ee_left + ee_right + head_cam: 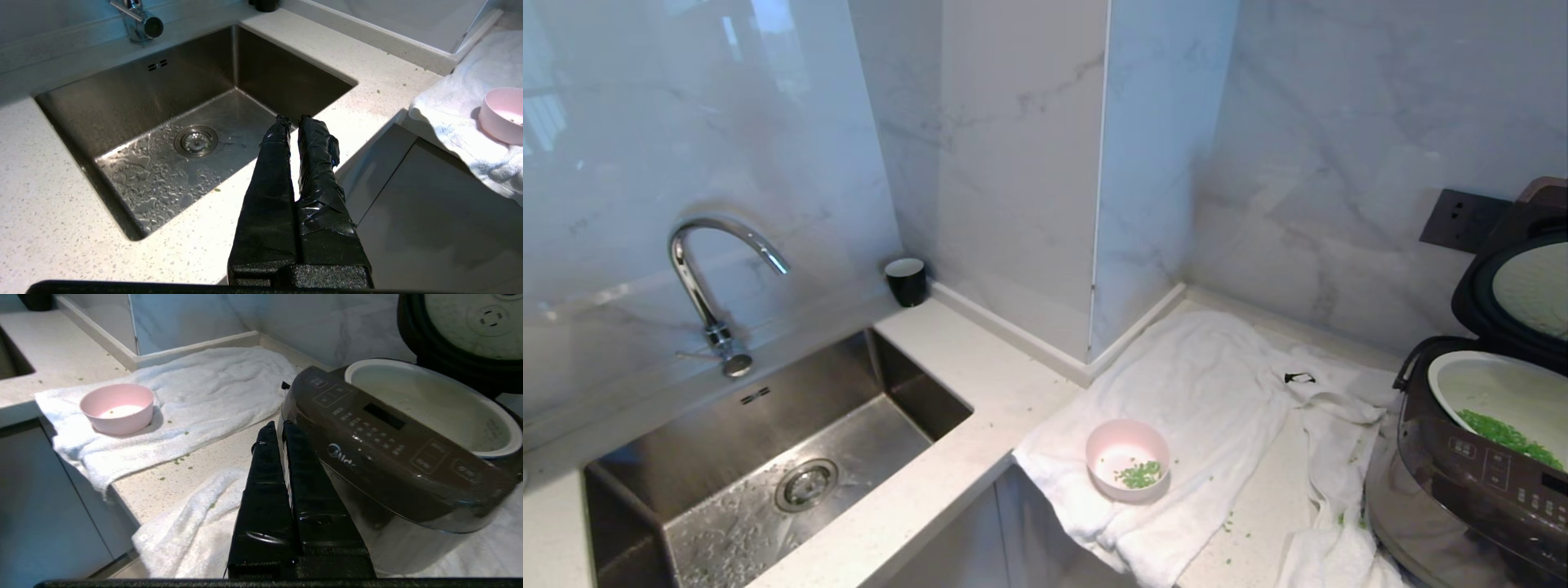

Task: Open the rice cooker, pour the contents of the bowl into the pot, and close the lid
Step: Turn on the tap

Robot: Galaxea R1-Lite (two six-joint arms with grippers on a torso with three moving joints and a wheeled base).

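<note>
While the lid (1523, 282) stands raised, the rice cooker (392, 457) holds the pot (1499, 400) with green bits; the pink bowl (1128, 459) sits left of it on the towel (1217, 392). Both grippers, left gripper (293, 119) and right gripper (278, 426), are closed and empty.

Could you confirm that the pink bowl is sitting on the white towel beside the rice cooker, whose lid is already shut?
Not quite: the lid stands open, with the pot exposed, as the head view shows. The rest is right: the pink bowl sits on the white towel beside the rice cooker.
</note>
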